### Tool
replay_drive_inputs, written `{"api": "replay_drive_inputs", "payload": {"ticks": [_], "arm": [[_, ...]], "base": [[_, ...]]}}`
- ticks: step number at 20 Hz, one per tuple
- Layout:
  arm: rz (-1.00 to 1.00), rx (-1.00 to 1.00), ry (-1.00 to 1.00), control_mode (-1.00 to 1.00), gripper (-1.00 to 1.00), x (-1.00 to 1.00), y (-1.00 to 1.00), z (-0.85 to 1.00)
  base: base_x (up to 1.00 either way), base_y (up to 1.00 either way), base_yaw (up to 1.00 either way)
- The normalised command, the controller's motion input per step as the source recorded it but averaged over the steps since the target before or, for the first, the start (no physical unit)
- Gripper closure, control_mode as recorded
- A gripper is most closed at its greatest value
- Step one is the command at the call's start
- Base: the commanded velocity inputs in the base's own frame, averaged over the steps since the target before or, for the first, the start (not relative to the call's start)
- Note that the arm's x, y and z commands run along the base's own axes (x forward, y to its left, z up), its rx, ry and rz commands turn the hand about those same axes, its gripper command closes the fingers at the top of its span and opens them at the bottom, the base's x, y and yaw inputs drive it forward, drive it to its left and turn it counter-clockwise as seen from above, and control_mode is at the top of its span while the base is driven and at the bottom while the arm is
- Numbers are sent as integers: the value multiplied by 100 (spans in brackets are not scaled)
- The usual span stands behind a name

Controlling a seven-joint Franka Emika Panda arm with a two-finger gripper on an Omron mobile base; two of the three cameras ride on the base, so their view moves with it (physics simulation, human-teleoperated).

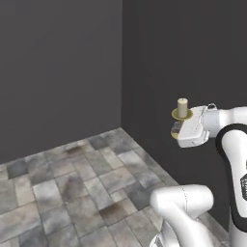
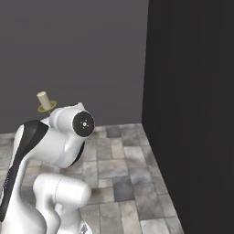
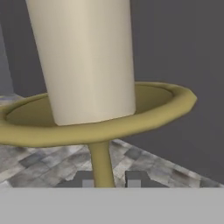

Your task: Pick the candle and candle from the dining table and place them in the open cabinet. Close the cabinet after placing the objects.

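1. The hand [image 1: 176, 129] is clenched on the thin brass stem of the short, thick candle [image 1: 182, 108], its two dark fingertips [image 3: 87, 179] pressed to either side of the stem.
2. The candle stands upright directly above the hand, its cream body seated in the wide brass dish [image 3: 166, 105].
3. Hand and candle are held high in the air, well above the stone-tiled floor [image 1: 72, 183].
4. Dark grey walls [image 1: 58, 72] stand beyond the hand, meeting in a corner ahead of it.
5. In the right base view the candle [image 2: 43, 98] pokes up just behind the arm's white wrist.
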Motion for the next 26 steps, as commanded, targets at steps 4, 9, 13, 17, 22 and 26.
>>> {"api": "replay_drive_inputs", "payload": {"ticks": [4, 9, 13, 17, 22, 26], "arm": [[0, 0, 0, 100, 100, 0, 0, 0], [0, 0, 0, 100, 100, 0, 0, 0], [0, 0, 0, 100, 100, 0, 0, 0], [0, 0, 0, 100, 100, 0, 0, 0], [0, 0, 0, 100, 100, 0, 0, 0], [0, 0, 0, 100, 100, 0, 0, 0]], "base": [[-12, 0, -50], [-14, 0, -52], [-15, 0, -53], [-12, 0, -54], [-12, 0, -55], [-17, 0, -54]]}}
